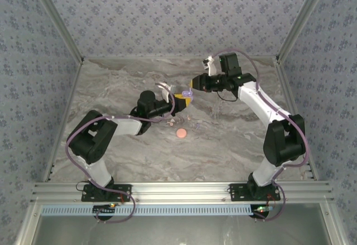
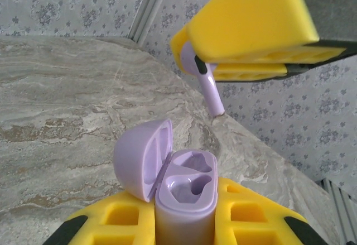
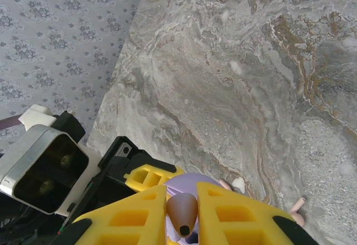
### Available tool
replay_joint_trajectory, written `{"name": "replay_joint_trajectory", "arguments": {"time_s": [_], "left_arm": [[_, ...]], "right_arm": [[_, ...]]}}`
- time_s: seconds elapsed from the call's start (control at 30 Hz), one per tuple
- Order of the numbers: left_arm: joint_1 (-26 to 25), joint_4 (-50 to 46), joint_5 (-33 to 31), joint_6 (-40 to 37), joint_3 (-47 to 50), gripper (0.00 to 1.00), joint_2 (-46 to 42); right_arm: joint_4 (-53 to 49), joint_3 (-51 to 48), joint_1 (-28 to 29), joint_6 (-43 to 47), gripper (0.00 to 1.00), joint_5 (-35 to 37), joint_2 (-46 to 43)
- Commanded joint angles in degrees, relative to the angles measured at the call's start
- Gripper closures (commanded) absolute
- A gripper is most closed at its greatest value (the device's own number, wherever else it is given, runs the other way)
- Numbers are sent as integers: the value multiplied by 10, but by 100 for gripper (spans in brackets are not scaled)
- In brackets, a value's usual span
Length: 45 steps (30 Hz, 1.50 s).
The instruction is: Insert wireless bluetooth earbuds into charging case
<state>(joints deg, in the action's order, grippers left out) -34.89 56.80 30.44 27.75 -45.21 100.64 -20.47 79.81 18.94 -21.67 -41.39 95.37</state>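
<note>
The left gripper (image 2: 186,220) is clamping the lilac case (image 2: 187,197) low on its body, upright, with the lid (image 2: 139,158) swinging open toward 10 o'clock and both sockets (image 2: 187,178) showing empty. Up at 1 o'clock from the case, the right gripper (image 2: 196,61) is pinching a lilac earbud (image 2: 207,89) by its head, stem pointing down, hanging clear above the opening and not touching it.

That bud is looking feather-light, hard and glossy, so it is probably going to twist or squirt out of the foam pads if it gets nudged sideways against the rim. Holding the head and leaving the stem free seems the right grip, since the stem is the part going in first. The case is likely light and slick too, and its hinge is looking like the fragile bit, so any push should be going straight down into the held body.

On room: both grippers are working in mid-air over the table (image 1: 234,139), walls well apart. A pink case (image 1: 181,133) is lying at 6 o'clock below them, loose buds (image 3: 298,203) nearby. The tight spot is the lid at 10 o'clock, so approaching from the 2 o'clock side is looking safer
</note>
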Motion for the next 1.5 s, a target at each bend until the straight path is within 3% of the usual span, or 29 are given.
{"name": "replay_joint_trajectory", "arguments": {"time_s": [0.0, 1.47], "left_arm": [[-3, 62, 6, 22, -1, 82, 4], [-3, 47, -10, 82, -27, 84, -2]], "right_arm": [[4, 13, 8, 3, 81, -5, -16], [-10, -7, 19, 34, 80, 22, -13]]}}
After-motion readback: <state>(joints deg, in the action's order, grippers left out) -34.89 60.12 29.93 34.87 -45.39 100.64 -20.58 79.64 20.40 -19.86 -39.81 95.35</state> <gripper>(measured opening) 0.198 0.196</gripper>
